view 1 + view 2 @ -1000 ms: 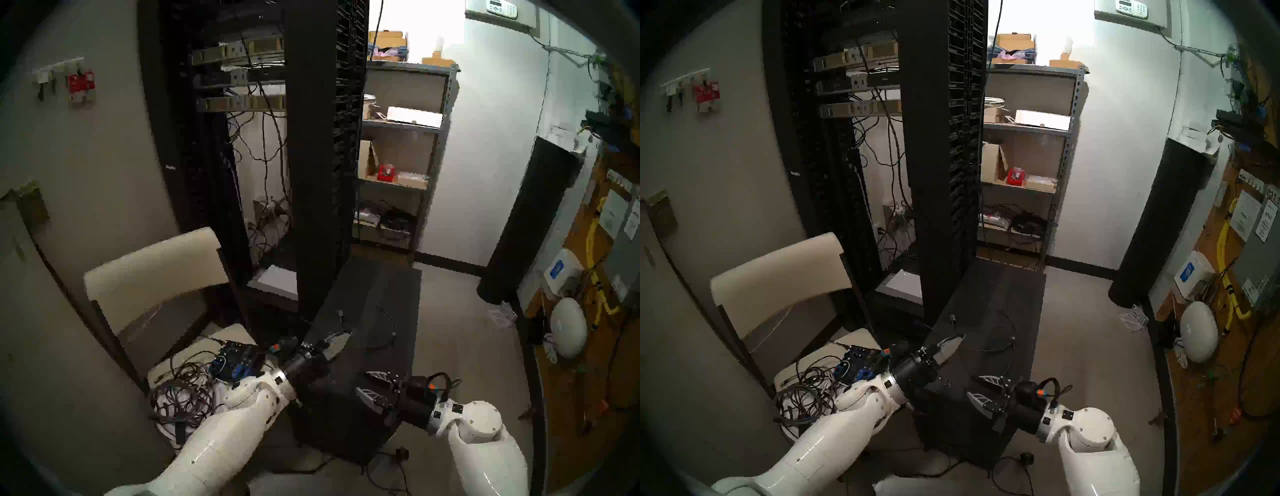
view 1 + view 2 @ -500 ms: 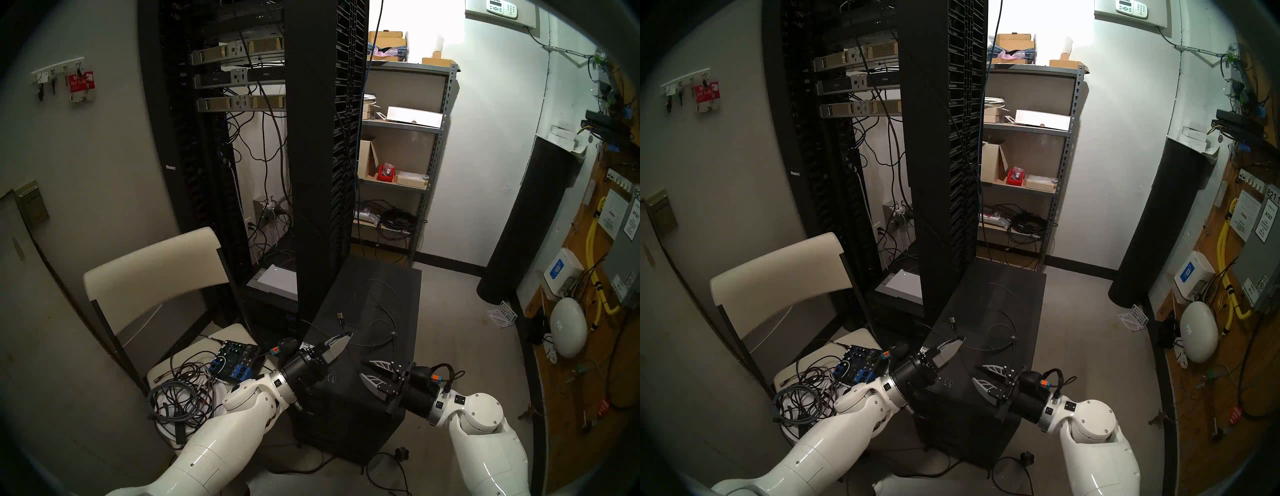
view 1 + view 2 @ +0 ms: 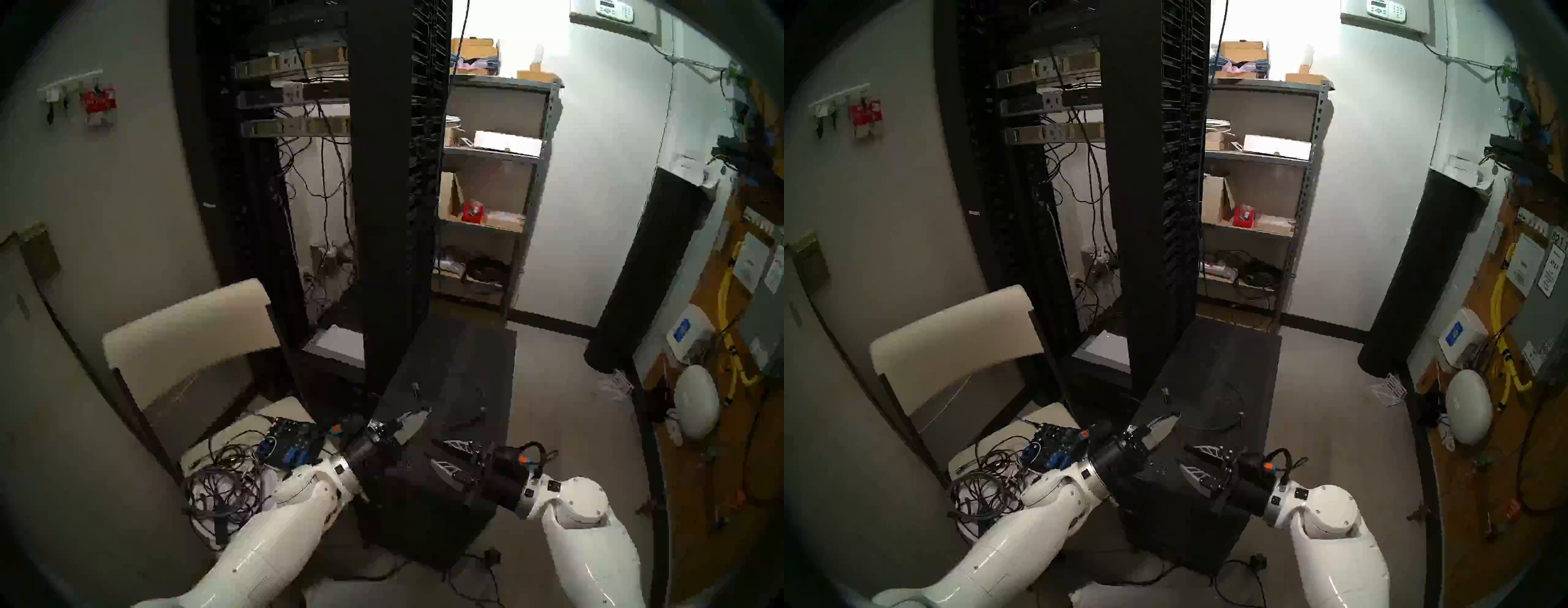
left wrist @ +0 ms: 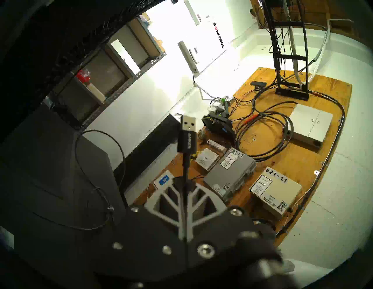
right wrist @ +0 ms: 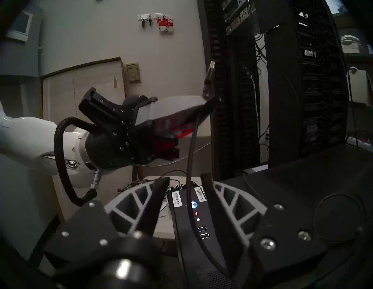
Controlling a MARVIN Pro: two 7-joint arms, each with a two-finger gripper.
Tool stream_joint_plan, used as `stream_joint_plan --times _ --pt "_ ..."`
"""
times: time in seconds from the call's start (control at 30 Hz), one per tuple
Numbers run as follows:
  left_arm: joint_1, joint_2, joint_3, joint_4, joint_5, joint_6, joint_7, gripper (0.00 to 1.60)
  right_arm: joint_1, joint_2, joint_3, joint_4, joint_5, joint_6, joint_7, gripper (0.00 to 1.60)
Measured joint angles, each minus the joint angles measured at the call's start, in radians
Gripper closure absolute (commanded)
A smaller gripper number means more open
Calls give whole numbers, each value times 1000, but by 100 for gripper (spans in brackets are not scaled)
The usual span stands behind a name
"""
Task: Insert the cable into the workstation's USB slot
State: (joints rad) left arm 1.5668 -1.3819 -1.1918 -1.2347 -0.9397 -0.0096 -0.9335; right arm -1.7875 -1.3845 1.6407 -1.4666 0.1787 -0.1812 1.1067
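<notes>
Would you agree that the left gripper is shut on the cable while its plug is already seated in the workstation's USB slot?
Not quite: the left gripper is shut on the cable, but its plug stands in the air, well above the USB slot on the workstation, as the right wrist view shows.

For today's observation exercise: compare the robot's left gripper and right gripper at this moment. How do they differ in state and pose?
1. The left gripper is shut on the cable, plug sticking out past its fingertips; the right gripper is open and holds nothing.
2. The left gripper is raised above the workstation; the right gripper hangs lower, with the USB slot in its view.

Both have the same black-and-white ribbed fingers.
</notes>
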Motion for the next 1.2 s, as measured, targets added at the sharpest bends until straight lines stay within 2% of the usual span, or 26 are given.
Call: stream_joint_plan --times 0.13,0.27,0.33,0.37,0.4,0.63,0.8,0.87,1.0,1.2 --pt "-2 0 -5 0 -1 0 1 160 0 0 0 6 -5 5 -4 70" --pt "-3 0 -8 0 -2 0 1 160 1 0 1 17 -8 0 -8 88" --pt "-4 0 -9 1 -2 0 0 160 1 0 1 22 -10 -3 -10 121" --pt "-4 0 -10 1 -2 0 0 160 1 0 2 26 -11 -7 -11 157" --pt "-4 0 -10 1 -2 1 0 160 3 0 2 32 -12 -13 -13 160" --pt "-4 -1 -10 2 -3 8 1 160 7 -2 4 48 -13 -40 -17 160" --pt "-12 -1 -6 4 0 9 1 160 5 -2 31 42 9 -47 5 160" --pt "-16 -1 -4 5 4 9 1 151 4 -2 40 36 17 -47 15 160" --pt "-23 0 0 10 14 9 1 149 3 -2 52 26 31 -46 34 160" --pt "-29 0 5 19 26 12 3 135 2 -2 66 8 49 -44 63 160"
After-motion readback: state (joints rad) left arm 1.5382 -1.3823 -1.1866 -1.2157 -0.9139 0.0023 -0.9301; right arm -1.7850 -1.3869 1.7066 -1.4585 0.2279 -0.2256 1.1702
